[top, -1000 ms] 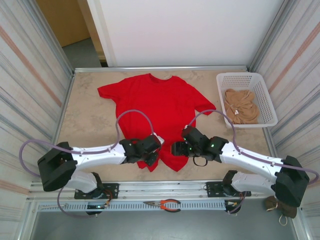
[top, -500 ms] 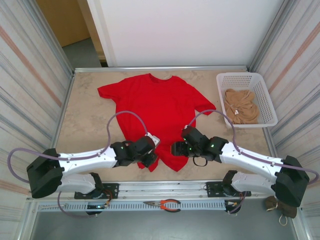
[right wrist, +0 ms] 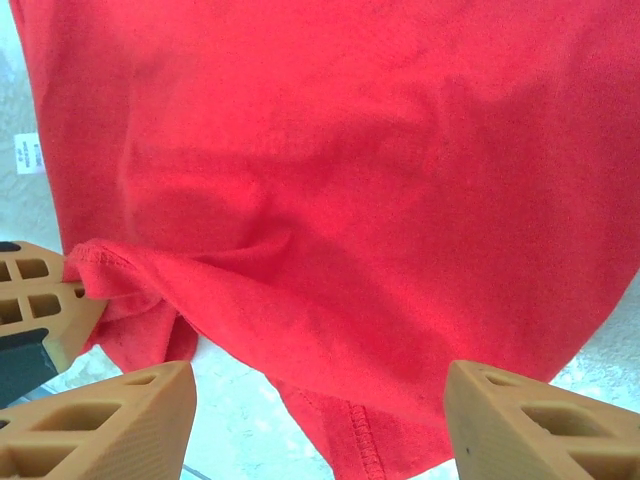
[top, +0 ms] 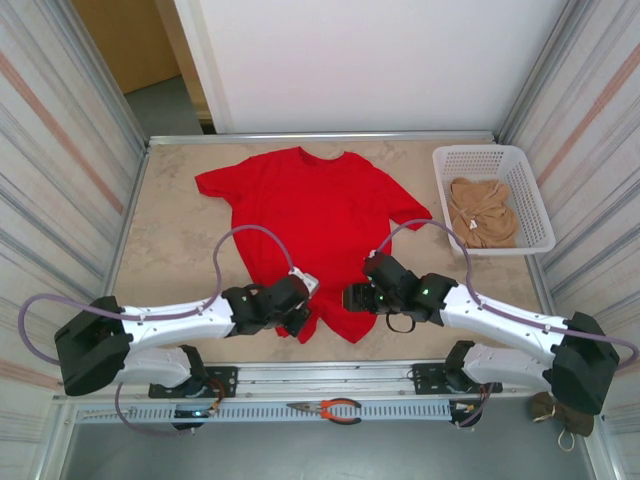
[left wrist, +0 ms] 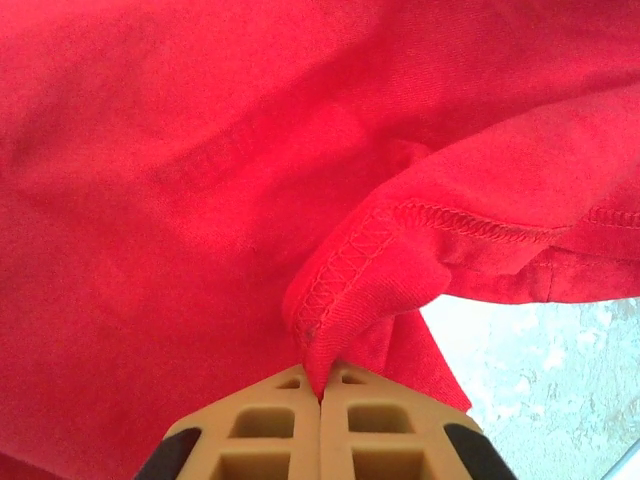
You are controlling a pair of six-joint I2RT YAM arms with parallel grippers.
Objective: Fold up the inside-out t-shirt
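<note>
pinching the near hem of the t-shirt (top: 310, 200) with my left gripper (left wrist: 320, 388); right gripper (right wrist: 318, 400) gapes just beside it; shirt's length runs straight away.

The t-shirt (top: 310, 205) is matt red knit cloth with a stitched hem. The table (top: 175, 235) looks smooth, like pale marbled stone. The basket (top: 480, 160) is white plastic lattice, and the right gripper (right wrist: 320, 375) has matt tan ribbed plastic fingers (right wrist: 110, 415).

Top view: bright, even, diffuse light; faint soft shadows beneath arms (top: 180, 318); slight bowing at frame edges. Left wrist: t-shirt (left wrist: 180, 200) stitching ahead of jaws sharp, red saturated; table (left wrist: 545, 345) right of jaws washed pale. Right wrist: fingertips (right wrist: 110, 420) slightly soft.
</note>
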